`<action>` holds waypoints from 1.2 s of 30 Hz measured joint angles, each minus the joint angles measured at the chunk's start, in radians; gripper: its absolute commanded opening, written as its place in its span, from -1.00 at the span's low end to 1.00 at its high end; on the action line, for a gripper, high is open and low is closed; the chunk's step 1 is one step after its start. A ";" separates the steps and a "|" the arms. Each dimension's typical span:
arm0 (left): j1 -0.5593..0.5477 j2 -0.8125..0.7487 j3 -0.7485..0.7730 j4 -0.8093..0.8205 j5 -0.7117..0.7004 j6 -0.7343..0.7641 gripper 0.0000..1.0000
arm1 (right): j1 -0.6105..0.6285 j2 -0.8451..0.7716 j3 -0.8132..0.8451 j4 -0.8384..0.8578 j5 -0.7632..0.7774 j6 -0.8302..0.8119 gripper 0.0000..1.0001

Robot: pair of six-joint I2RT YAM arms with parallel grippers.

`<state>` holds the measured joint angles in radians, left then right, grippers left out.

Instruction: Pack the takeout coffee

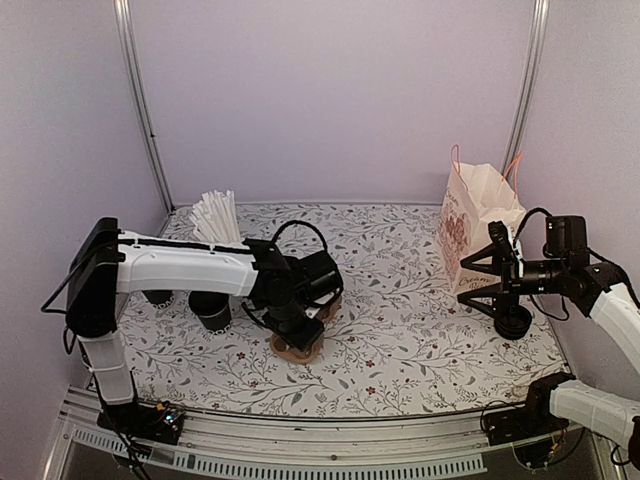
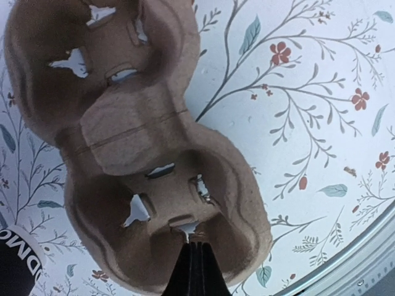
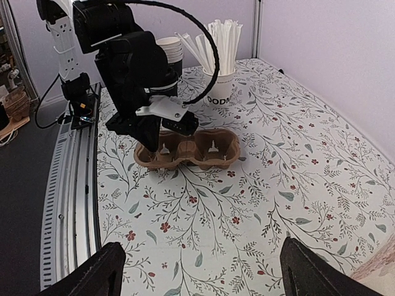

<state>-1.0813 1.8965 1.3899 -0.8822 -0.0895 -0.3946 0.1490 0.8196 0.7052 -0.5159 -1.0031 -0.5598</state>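
Top external view: takeout coffee (image 1: 513, 321) looked to us like dark cup standing on table (image 1: 400, 335), just left of cardboard carrier. Right claw spread wide, nothing in it. Left gripper (image 2: 191, 250) pressed together, tips down in cardboard carrier (image 2: 129, 129) pocket; couldn't tell if we'd pinched any cardboard. We figured cup light, thin-walled, crushable, so grab mid-body, gently, keep upright.

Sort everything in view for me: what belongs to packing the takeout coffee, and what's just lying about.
For the job: cardboard cup carrier; paper bag. The lidded coffee too, standing just left of the carrier.
Lying about: straws in their holder; stack of lidless cups.
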 measured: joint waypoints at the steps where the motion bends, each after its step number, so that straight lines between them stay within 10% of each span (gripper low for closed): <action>1: -0.001 -0.008 0.000 -0.005 -0.006 -0.010 -0.70 | 0.000 0.001 0.000 0.000 0.000 -0.001 0.80; 7: -0.005 -0.066 0.023 -0.032 -0.066 -0.109 0.15 | 0.000 0.001 0.000 0.000 0.000 -0.002 0.80; 36: 0.117 0.119 0.178 0.030 -0.114 -0.301 0.02 | 0.000 0.011 0.000 0.000 0.001 -0.002 0.80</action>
<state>-0.9646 2.0159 1.5681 -0.8520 -0.2039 -0.6952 0.1490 0.8310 0.7052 -0.5159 -1.0019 -0.5617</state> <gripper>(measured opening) 0.527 0.900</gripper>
